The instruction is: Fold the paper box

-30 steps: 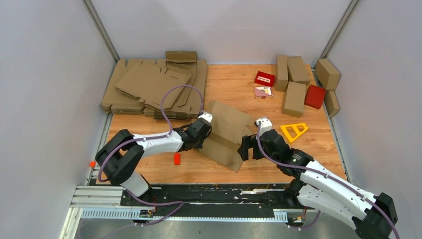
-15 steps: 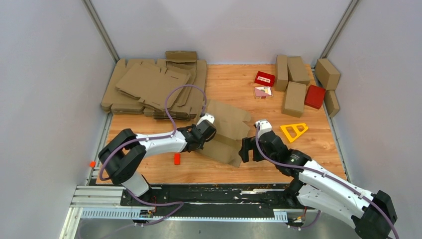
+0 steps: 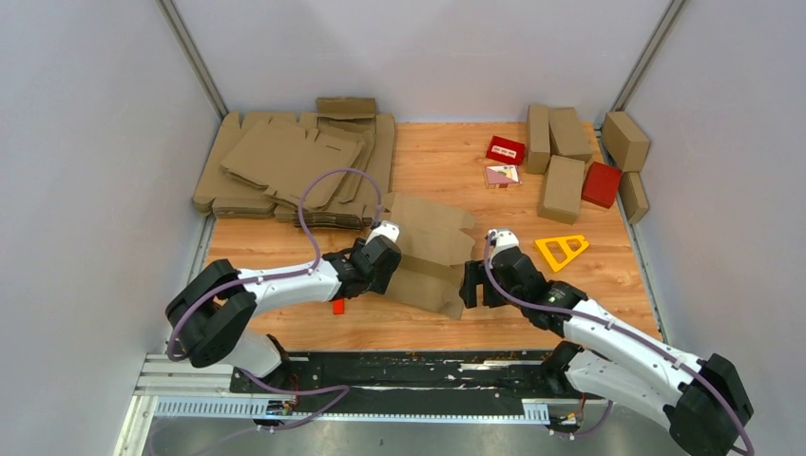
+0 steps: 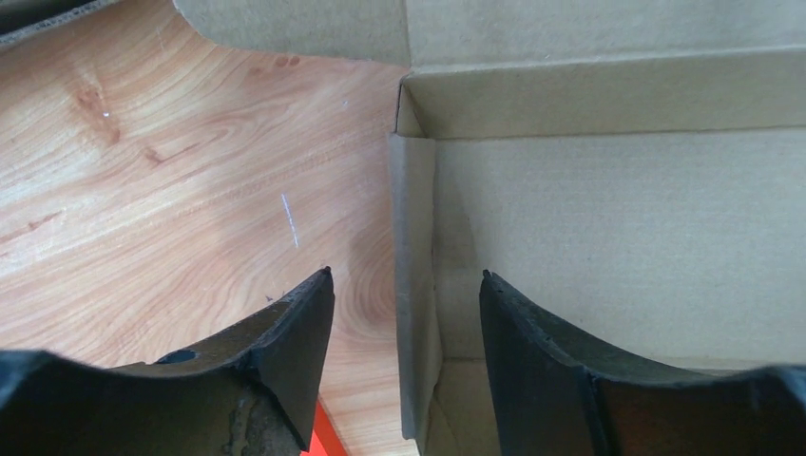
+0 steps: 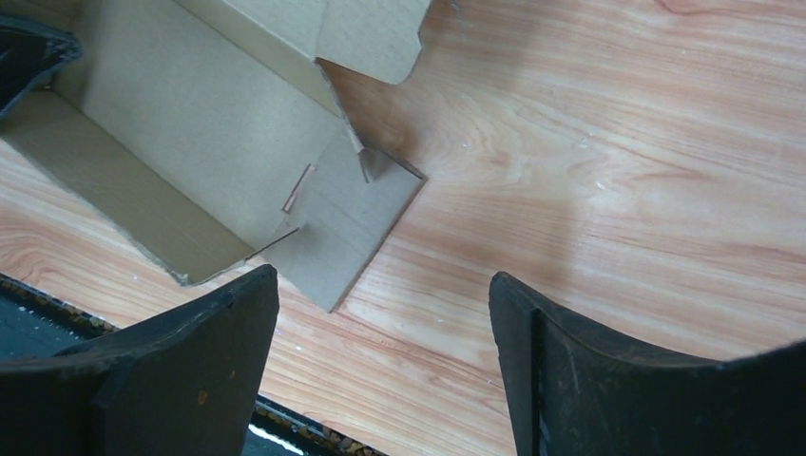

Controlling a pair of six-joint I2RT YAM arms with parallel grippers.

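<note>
The paper box (image 3: pixel 430 249) is lying near the middle of the wooden table (image 3: pixel 447 157), between my two arms. It is only partly formed: some walls are rising from its floor panel, while other flaps are spreading flat toward the back.

I am holding the left gripper (image 3: pixel 385 258) at the box's left edge. On its wrist camera the fingers (image 4: pixel 285 342) are standing apart, straddling a narrow upright side flap. I cannot tell whether either finger is touching the cardboard, and nothing is being clamped.

The right gripper (image 3: pixel 468 285) is hovering at the box's right end. Its fingers (image 5: pixel 190 361) are also spread wide — a small corner flap and bare wood are showing in the gap between them.

A small red piece (image 3: pixel 337 306) is lying on the table just beside the left arm, and a yellow triangle (image 3: pixel 561 249) is sitting to the right of the box. A stack of flat cardboard sheets (image 3: pixel 295 166) is filling the back left corner. Folded brown cartons (image 3: pixel 561 157) are clustering at the back right, with two red boxes (image 3: pixel 506 149) among them.
</note>
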